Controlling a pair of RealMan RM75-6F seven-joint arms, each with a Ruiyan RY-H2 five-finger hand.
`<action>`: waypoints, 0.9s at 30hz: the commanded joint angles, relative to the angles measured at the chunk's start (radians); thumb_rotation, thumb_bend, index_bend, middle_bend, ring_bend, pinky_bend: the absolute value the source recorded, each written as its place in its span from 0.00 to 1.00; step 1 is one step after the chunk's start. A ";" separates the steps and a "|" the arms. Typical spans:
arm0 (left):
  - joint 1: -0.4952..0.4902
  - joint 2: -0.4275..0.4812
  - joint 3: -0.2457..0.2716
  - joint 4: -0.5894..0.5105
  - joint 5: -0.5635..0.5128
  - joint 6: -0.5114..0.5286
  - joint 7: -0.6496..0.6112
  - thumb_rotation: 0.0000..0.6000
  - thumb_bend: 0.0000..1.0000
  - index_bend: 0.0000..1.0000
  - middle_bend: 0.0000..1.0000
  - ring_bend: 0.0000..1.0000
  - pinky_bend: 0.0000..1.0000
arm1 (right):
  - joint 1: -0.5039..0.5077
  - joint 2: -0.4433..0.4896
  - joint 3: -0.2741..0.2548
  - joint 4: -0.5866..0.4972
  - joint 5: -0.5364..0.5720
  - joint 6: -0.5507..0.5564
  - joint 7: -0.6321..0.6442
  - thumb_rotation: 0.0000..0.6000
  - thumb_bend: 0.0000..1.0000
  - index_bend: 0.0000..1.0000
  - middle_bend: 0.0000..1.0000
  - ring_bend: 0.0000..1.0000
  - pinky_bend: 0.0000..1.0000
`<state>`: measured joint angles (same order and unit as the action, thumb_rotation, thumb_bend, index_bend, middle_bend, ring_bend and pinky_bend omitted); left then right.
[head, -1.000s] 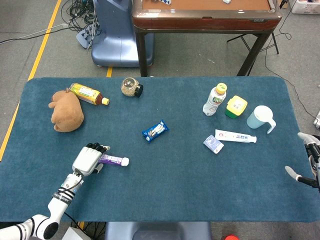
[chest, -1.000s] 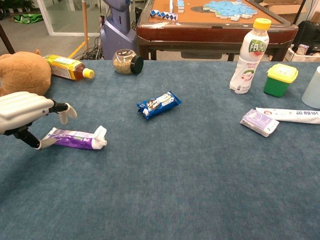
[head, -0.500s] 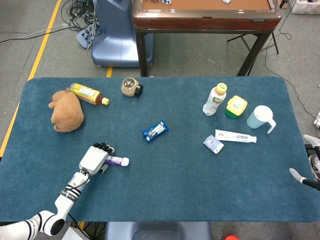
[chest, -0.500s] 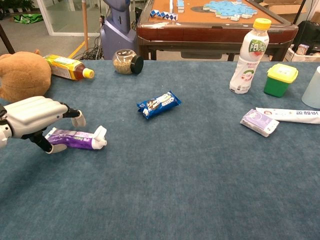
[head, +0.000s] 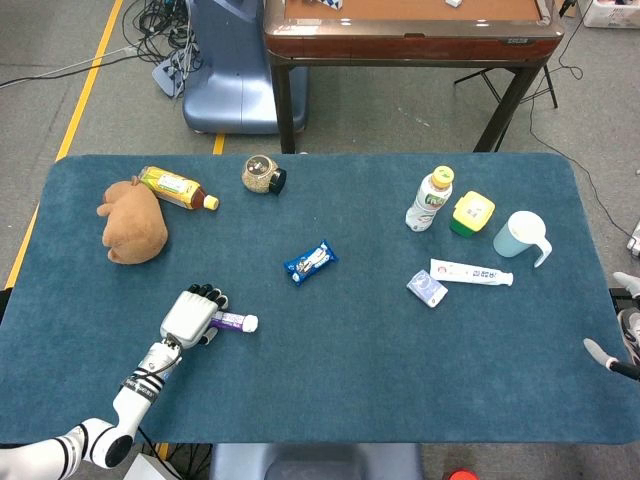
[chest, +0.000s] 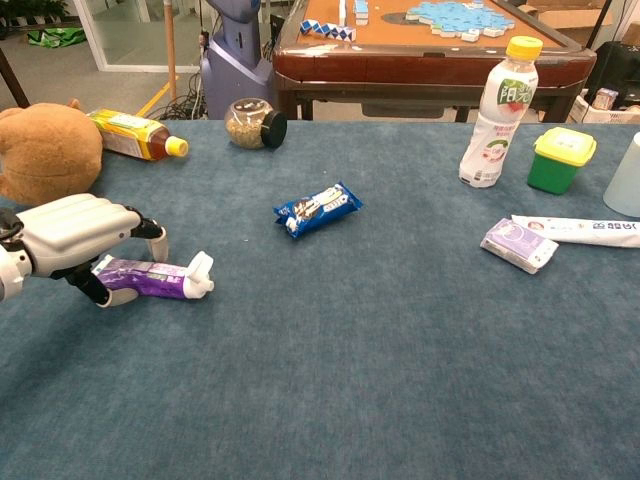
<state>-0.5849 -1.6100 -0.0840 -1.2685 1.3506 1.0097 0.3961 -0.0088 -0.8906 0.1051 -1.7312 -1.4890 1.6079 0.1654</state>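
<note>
Left hand (chest: 75, 238) arched over purple tube (chest: 155, 277) on desk (chest: 400, 380), fingers apart, straddling tube without clamping it. Right hand (head: 618, 340) at desk's right edge; finger state cannot be told.

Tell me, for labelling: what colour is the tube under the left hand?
Purple tube with a white cap; chest view shows it best.

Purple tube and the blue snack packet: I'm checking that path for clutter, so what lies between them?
Nothing: between the purple tube under the left hand and the blue snack packet only bare table cloth shows, in both views.
</note>
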 joint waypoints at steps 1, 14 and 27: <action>-0.002 0.000 0.001 0.002 -0.001 -0.001 -0.005 1.00 0.26 0.39 0.32 0.22 0.25 | -0.001 0.001 0.000 -0.001 0.000 0.000 0.001 1.00 0.20 0.17 0.22 0.16 0.17; -0.005 -0.001 0.016 0.062 0.086 0.061 -0.159 1.00 0.33 0.54 0.50 0.36 0.25 | -0.002 0.008 0.000 -0.021 -0.014 0.005 -0.015 1.00 0.20 0.17 0.22 0.16 0.17; -0.030 0.117 -0.001 -0.051 0.143 0.077 -0.423 1.00 0.37 0.58 0.59 0.43 0.32 | 0.104 0.054 -0.008 -0.136 -0.142 -0.119 -0.121 1.00 0.21 0.17 0.22 0.16 0.17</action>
<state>-0.6051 -1.5290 -0.0765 -1.2748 1.4823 1.0870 0.0262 0.0677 -0.8486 0.0975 -1.8412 -1.6035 1.5193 0.0695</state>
